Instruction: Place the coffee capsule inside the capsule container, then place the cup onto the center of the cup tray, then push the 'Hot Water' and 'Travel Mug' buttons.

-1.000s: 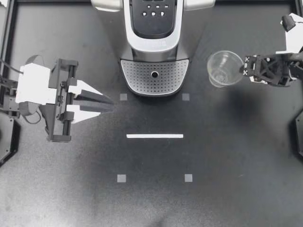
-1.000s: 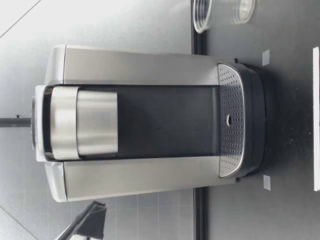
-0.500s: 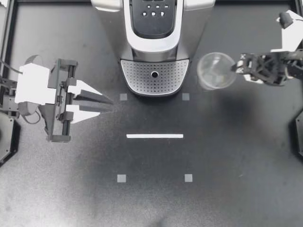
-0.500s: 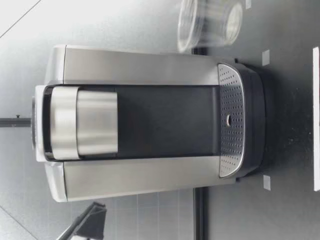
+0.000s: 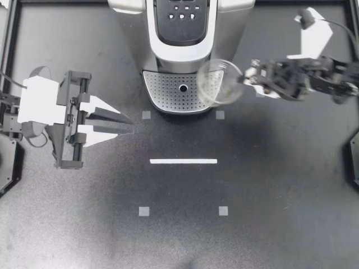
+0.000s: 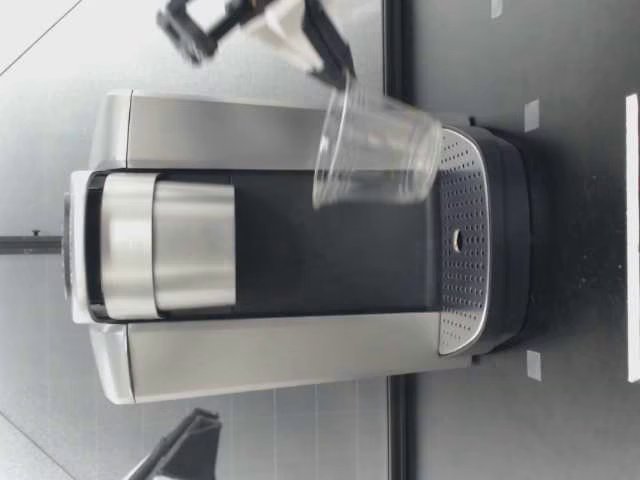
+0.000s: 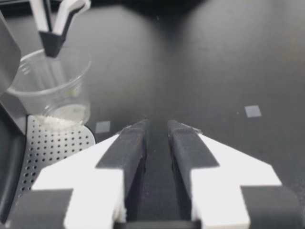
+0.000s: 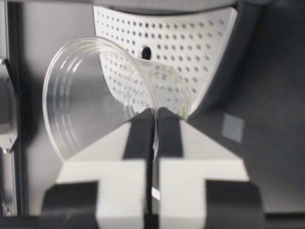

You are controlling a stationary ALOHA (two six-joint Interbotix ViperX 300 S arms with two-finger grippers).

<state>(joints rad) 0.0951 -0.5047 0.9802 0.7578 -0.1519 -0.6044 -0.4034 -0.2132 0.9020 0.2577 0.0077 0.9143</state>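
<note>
The black table (image 5: pixel 269 185) carries a coffee machine (image 5: pixel 182 50) at 12 o'clock, a white strip (image 5: pixel 183 161) near the centre and small grey squares (image 5: pixel 144 211) around it.

The right gripper (image 5: pixel 247 78) reaches in from 3 o'clock and is clamped on the rim of the clear plastic cup (image 5: pixel 220 83). In the right wrist view its fingers (image 8: pixel 140 136) stand almost together with the thin cup wall (image 8: pixel 153 112) pinched between them.

A second ago the cup was well off to the 3 o'clock side of the machine, clear of the cup tray (image 5: pixel 168 92). Half a second ago it had drawn closer. Now, from above, it overlaps the tray's 3 o'clock edge, still short of the tray's centre hole (image 5: pixel 183 88).

In the low view the cup (image 6: pixel 375 150) is tilted, mouth up, with its base close over the near corner of the perforated tray (image 6: pixel 463 290). It seems to hang just above the tray, though whether the base touches cannot be told for sure. The right gripper (image 6: pixel 335 70) grips it from above at the rim.

The left gripper (image 5: pixel 126 124) sits at 9 o'clock, just as it did a second ago. Its fingers (image 7: pixel 128 148) are a narrow gap apart with nothing between them. Ahead of it, the left wrist view shows the cup (image 7: pixel 50 90) over the tray (image 7: pixel 52 143).
</note>
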